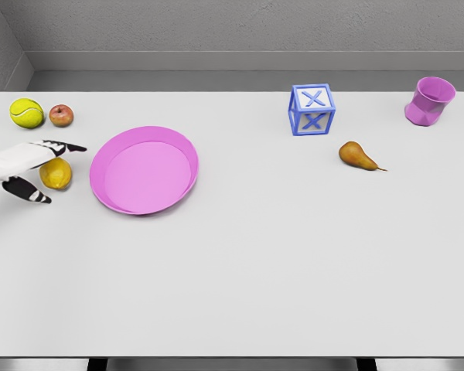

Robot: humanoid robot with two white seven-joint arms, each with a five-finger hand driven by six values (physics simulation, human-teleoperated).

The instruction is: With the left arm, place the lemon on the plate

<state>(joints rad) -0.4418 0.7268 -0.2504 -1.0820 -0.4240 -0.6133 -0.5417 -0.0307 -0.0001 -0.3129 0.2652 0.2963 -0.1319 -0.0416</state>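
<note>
White table point(255, 270); left hand point(32, 168) spread wide around the lemon point(56, 175), fingers above and below, beside the plate point(108, 197)

White table point(240, 278) bears plate point(144, 171), lemon point(56, 175), apple point(61, 116), tennis ball point(26, 113), block point(312, 110), pear point(359, 156) (cup point(431, 101) tilted).

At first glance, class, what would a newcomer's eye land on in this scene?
The big pink plate stands out, left of centre on the white table. Just left of it, the left hand reaches in, fingers spread around the yellow lemon. Far right, a blue X block, a brown pear and a purple cup sit apart.
</note>
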